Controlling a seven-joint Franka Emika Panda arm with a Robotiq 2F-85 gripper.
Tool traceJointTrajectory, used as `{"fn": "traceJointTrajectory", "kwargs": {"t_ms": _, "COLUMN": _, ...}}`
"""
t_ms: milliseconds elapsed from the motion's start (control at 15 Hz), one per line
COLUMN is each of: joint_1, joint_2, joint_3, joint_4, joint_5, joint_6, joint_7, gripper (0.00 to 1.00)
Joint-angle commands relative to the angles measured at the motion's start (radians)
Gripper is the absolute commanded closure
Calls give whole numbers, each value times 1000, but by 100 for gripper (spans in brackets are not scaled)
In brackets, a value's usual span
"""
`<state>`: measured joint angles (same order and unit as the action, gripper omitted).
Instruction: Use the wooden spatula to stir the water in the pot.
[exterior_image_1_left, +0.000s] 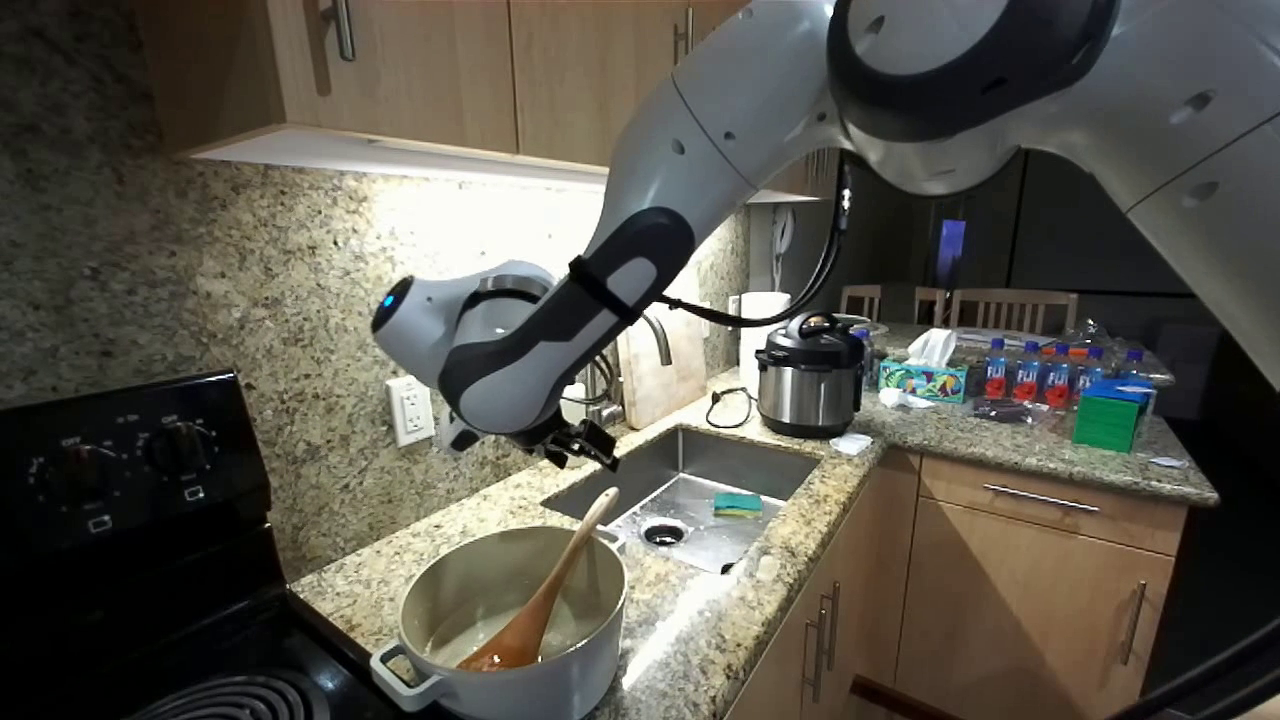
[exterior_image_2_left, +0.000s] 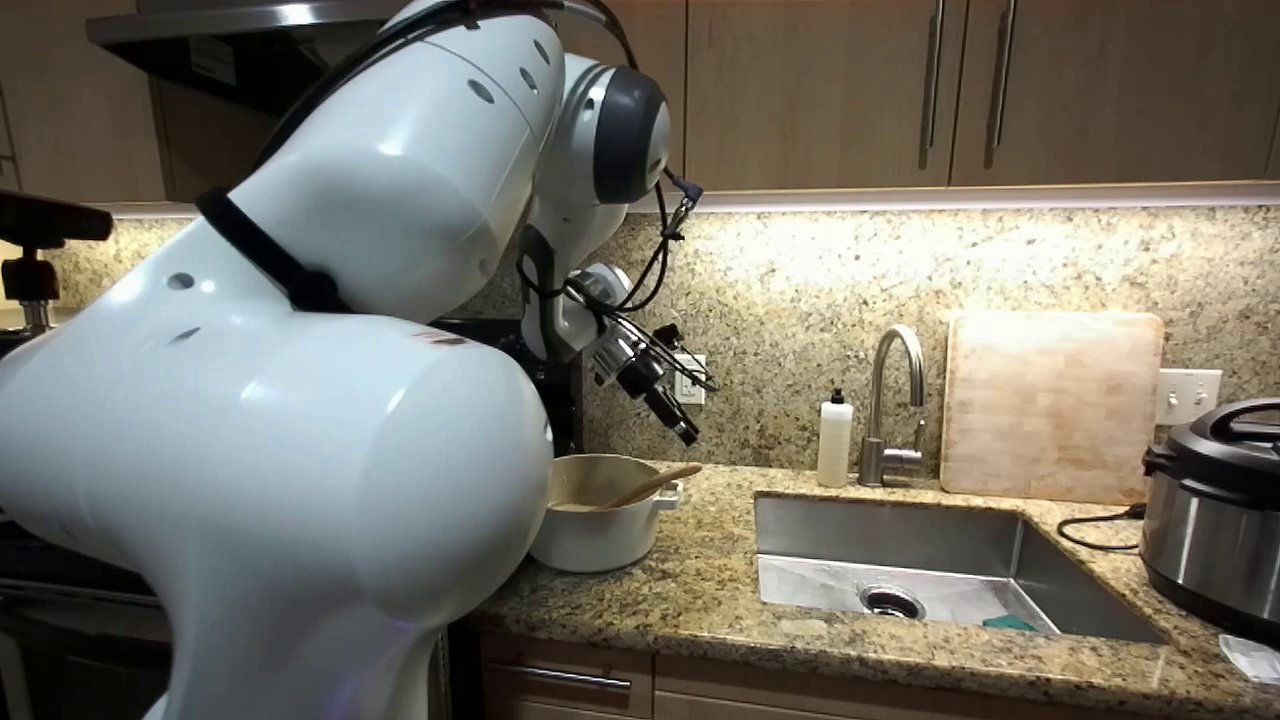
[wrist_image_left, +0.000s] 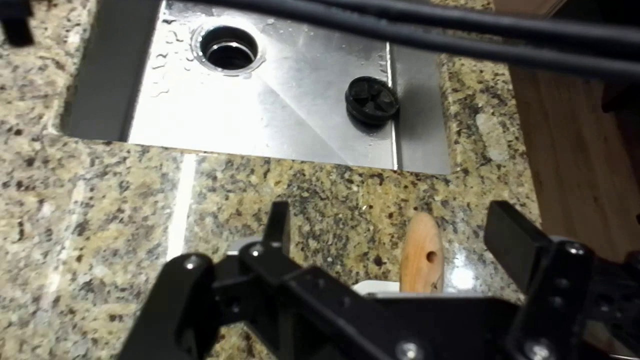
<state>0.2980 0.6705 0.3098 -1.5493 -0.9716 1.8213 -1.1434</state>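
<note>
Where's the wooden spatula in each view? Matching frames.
In an exterior view: wooden spatula, lower half, slightly left of centre, leaning in the pot.
In an exterior view: wooden spatula, below centre.
In the wrist view: wooden spatula, handle end only, lower right of centre.
Shared landmark: sink drain, in all three.

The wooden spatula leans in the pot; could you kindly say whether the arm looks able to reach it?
Probably yes: the wooden spatula leans handle-up out of the pot, and the gripper is open above it, with nothing visible between.
</note>
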Motion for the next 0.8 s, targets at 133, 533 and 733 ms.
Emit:
{"fn": "traceJointTrajectory", "kwargs": {"t_ms": 133, "joint_1": -165, "joint_2": -241, "joint_3": 14, "joint_4": -333, "joint_5": 101, "joint_6": 379, "joint_7": -170, "gripper": 0}}
{"fn": "traceJointTrajectory", "kwargs": {"t_ms": 533, "joint_1": -320, "joint_2": -431, "joint_3": -29, "joint_4": -648, "joint_5": 274, "joint_6": 736, "joint_7": -459, "gripper": 0}}
{"fn": "traceJointTrajectory", "kwargs": {"t_ms": 733, "joint_1": -358, "joint_2": -515, "joint_3": -64, "joint_4": -795, "joint_5": 374, "joint_6": 874, "joint_7": -584, "gripper": 0}}
